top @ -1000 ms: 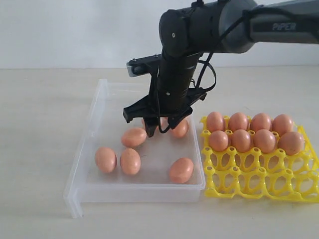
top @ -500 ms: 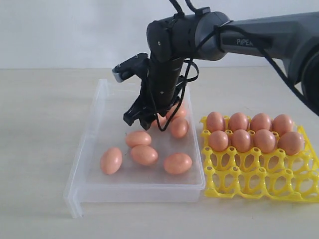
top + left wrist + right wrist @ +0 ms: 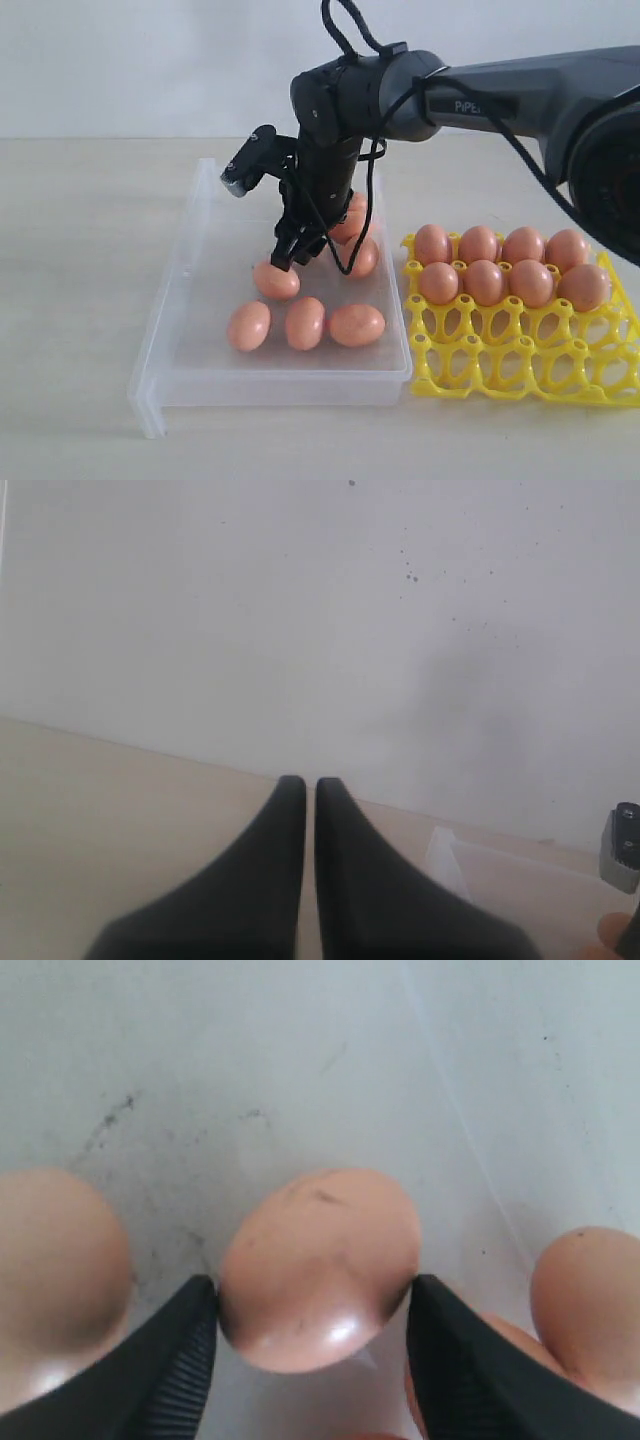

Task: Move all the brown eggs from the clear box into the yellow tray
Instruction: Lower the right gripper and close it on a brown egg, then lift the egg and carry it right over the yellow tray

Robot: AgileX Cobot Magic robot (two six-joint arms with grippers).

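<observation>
The right pincer (image 3: 283, 263) is being lowered no further than the floor of the clear box (image 3: 186, 290), where one brown egg (image 3: 277, 282) is being straddled by it. In the right wrist view that egg (image 3: 318, 1260) is being framed between the two ribbed fingers (image 3: 190, 1360), which are standing wide apart with their pads right against its sides. The egg is lying on the box floor and is not being lifted. Whether it is being squeezed cannot be told.

Three more brown eggs (image 3: 305, 323) are lying in a row towards the near wall of the box. At least two others (image 3: 362, 257) are being partly hidden behind the arm. Dark smudges (image 3: 115, 1115) are being shown on the box floor beside the straddled egg.

The yellow tray (image 3: 520, 355) is being carried by the worktop (image 3: 70, 300) just beside the box, on its right in the exterior view. Its two far rows are being filled by eight eggs (image 3: 485, 282), one per cup, while the two near rows of cups are standing bare.

The left pincer (image 3: 311, 785) is being seen only in its own wrist view, well clear of the eggs. Its jaws are being held together with only a thin slit between them, and nothing is being gripped.
</observation>
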